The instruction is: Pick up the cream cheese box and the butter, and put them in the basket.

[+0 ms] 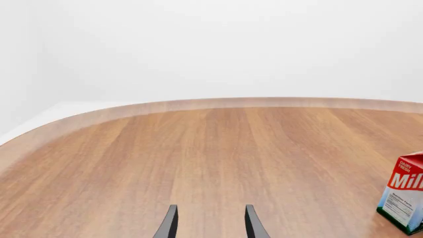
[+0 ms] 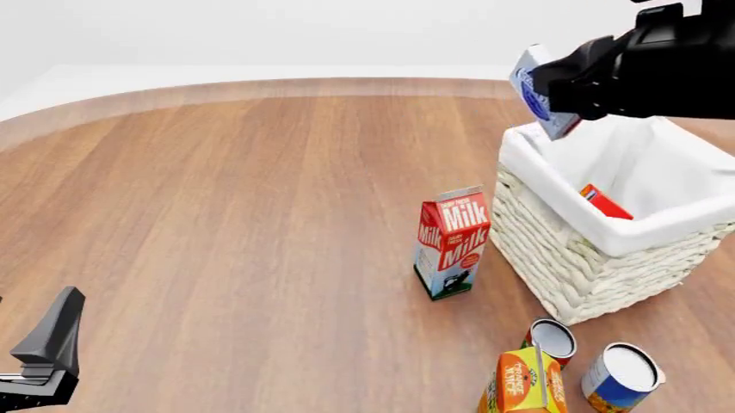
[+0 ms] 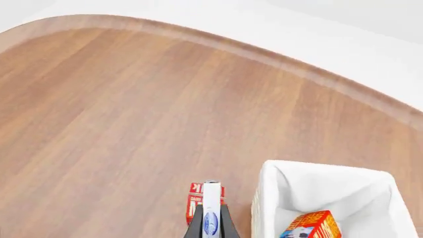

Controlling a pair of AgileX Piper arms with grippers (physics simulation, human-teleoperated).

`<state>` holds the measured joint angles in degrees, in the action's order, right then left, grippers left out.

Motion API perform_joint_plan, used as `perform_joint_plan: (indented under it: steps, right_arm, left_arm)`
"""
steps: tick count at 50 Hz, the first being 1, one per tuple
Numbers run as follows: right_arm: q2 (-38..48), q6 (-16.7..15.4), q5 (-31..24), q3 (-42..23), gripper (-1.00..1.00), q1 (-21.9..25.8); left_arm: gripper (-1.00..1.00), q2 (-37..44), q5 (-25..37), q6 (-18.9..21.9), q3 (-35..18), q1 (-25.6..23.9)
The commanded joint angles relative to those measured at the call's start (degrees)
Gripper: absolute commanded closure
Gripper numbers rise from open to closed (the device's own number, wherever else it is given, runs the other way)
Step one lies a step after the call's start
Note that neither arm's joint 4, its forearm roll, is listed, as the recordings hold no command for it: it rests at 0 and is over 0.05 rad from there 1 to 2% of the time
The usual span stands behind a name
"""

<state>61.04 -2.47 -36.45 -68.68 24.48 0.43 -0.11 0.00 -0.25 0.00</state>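
Cream cheese box [image 2: 538, 93] is the step in hand; butter [image 2: 604, 202] already lies inside the basket [image 2: 574, 258]. Left to right: left end effector [image 1: 209, 223] idles low over bare bench [image 2: 230, 215], jaws apart, holding nothing. Milk carton [image 2: 452, 243] stands just beside the basket's left wall. Right end effector [image 3: 211, 223] is clamped on the box, held above the basket's near-left rim, not clearly over the interior. Next move likely: shift right, centre over the lining, then release.
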Motion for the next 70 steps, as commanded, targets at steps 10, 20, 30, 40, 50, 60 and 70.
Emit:
perform_joint_plan:
  steps: [10,20,30,40,50,60,70]
  right_arm:
    - [-2.4,0.3,0.6,0.4,1.00,-7.3]
    - [-3.9,0.5,0.8,1.9,1.00,-10.5]
    - [-5.9,0.9,-0.2,2.8,1.00,-13.5]
    - [-6.3,1.6,1.1,4.8,1.00,-18.0]
    - [-5.2,2.9,3.3,6.1,1.00,-20.9]
    - [-3.9,3.0,5.8,7.8,1.00,-22.4]
    - [-2.5,3.5,8.5,9.6,1.00,-23.4]
  left_arm:
    - [-1.00,0.0,0.0,0.0,0.0,0.0]
    - [-1.00,0.0,0.0,0.0,0.0,0.0]
    - [-1.00,0.0,0.0,0.0,0.0,0.0]
    - [-1.00,0.0,0.0,0.0,0.0,0.0]
    - [-1.00,0.0,0.0,0.0,0.0,0.0]
    - [-1.00,0.0,0.0,0.0,0.0,0.0]
    - [-1.00,0.0,0.0,0.0,0.0,0.0]
